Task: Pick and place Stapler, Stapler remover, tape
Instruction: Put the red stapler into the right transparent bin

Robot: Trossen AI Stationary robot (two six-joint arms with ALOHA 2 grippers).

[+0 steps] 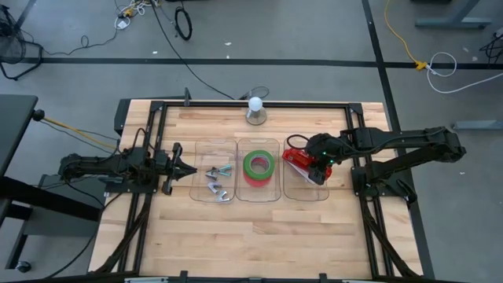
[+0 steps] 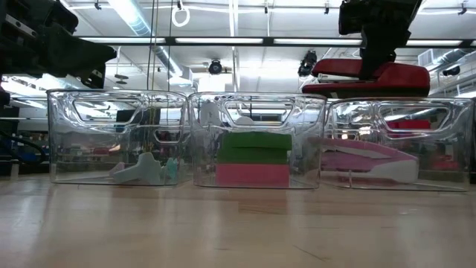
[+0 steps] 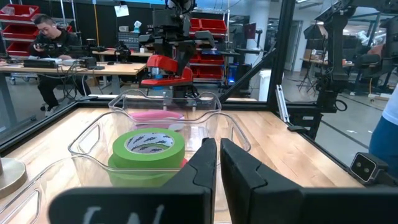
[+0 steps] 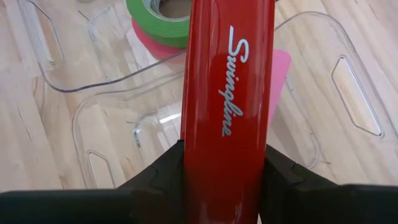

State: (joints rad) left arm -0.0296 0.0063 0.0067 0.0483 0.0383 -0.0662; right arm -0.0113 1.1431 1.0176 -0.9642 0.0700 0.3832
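Red Swingline stapler (image 4: 227,106) held lengthwise between the fingers of the right gripper (image 1: 321,161), jaws part-way open and clamped on the stapler's flanks. Seen from table height, hanging level above the rim of the clear bin (image 2: 398,141) that already holds a pink stapler (image 2: 368,160) on its floor. Not yet inside; clear air visible between the red stapler and the bin's rim.

Beside that bin, the middle clear bin (image 1: 258,189), with the green tape (image 1: 258,166) lying flat inside, red-pink roll underneath. Beyond the middle bin, on the side away from the red stapler, a third clear bin (image 1: 214,192) holding several pale grey and teal staple removers (image 1: 218,179).

Outside the third bin, farther again from the stapler, the left gripper (image 1: 182,170) held high over the table, fingers pressed nearly together with only a thin slit between them, nothing held. Pointing toward the bins, idle.

Behind the middle bin, at the table's far edge, a white ball on a round grey base (image 1: 255,108). In the room beyond, a seated person (image 3: 50,46) at a desk.

Step in hand, by judgement: placing the stapler, transport done, release pending. Next move: straight lowering into the bin with the pink stapler, keeping the body level and clear of the bin's walls, then spreading the jaws once low enough to avoid a bounce off the pink stapler.
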